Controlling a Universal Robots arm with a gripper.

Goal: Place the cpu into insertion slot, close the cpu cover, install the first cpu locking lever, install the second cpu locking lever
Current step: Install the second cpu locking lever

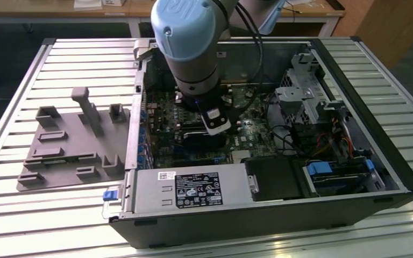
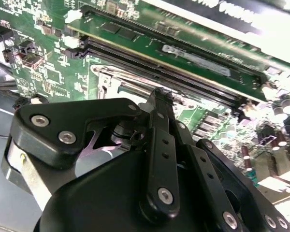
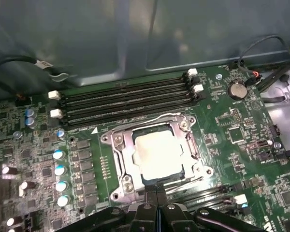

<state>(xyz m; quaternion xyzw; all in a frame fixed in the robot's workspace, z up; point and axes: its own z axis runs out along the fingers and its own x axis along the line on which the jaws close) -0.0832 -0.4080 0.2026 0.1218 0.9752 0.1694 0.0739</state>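
Note:
In the first wrist view the cpu [image 3: 157, 154], a pale silver square, lies flat in the insertion slot [image 3: 117, 194] on the green board. The silvery cpu cover [image 3: 122, 153] lies down around it, framing the chip. A thin wire lever [image 3: 154, 118] runs along the socket's edge beside the memory slots. My gripper [image 3: 157, 189] sits at the opposite edge of the socket, its black fingers pressed together and shut, with nothing visible between them. In the second wrist view the gripper [image 2: 160, 94] points at a corner of the socket [image 2: 106, 77]. In the exterior view the gripper [image 1: 217, 126] reaches down into the open computer case.
Black memory slots [image 3: 128, 99] run beside the socket, and one stick [image 2: 193, 58] stands seated. Capacitors [image 3: 59, 169] and cables [image 3: 19, 63] flank it. The case walls [image 1: 364, 107], drive cage [image 1: 303, 99] and power supply [image 1: 192, 188] hem the arm in. A grey fixture plate [image 1: 70, 145] lies outside the case on the exterior view's left.

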